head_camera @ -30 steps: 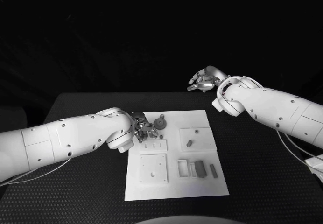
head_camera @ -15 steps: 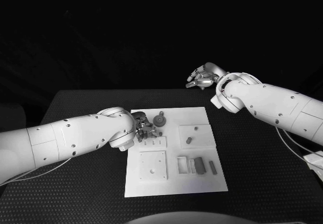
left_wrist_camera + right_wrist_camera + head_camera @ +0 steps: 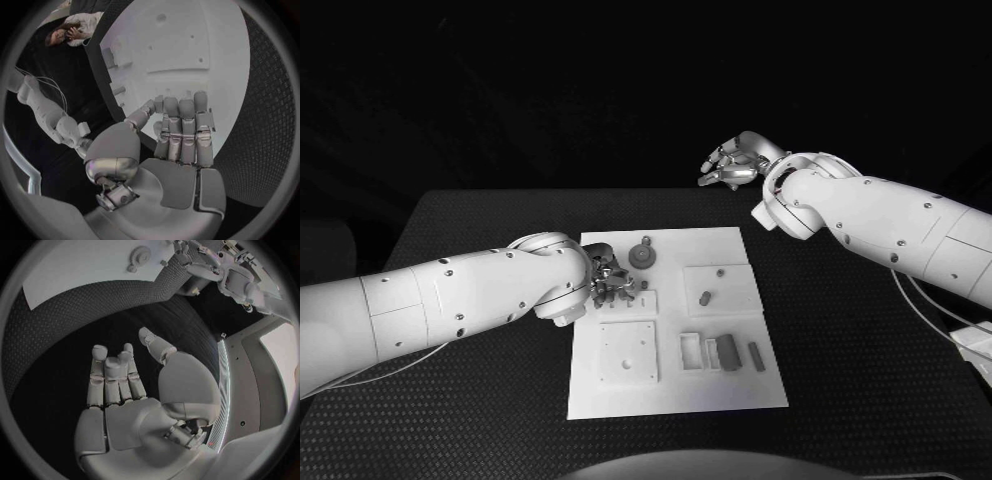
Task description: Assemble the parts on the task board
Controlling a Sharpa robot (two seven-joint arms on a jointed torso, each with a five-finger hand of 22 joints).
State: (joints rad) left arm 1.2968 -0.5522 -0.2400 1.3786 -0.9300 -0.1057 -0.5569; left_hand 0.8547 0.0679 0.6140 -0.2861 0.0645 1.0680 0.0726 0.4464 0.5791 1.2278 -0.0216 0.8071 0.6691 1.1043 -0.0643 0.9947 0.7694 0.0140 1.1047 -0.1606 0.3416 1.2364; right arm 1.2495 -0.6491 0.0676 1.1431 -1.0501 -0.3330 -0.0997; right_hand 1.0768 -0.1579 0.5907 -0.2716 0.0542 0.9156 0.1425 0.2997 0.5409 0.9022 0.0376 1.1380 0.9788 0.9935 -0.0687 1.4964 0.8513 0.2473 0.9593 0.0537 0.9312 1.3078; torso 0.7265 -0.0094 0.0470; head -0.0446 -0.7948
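Lying on task board: several loose parts (right robot hand empty).

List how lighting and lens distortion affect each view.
Head view: dark surroundings, the white task board bright, parts legible. Left wrist view: fisheye bends the board's edges, left hand evenly lit. Right wrist view: right hand against dark background, board curved at the rim.
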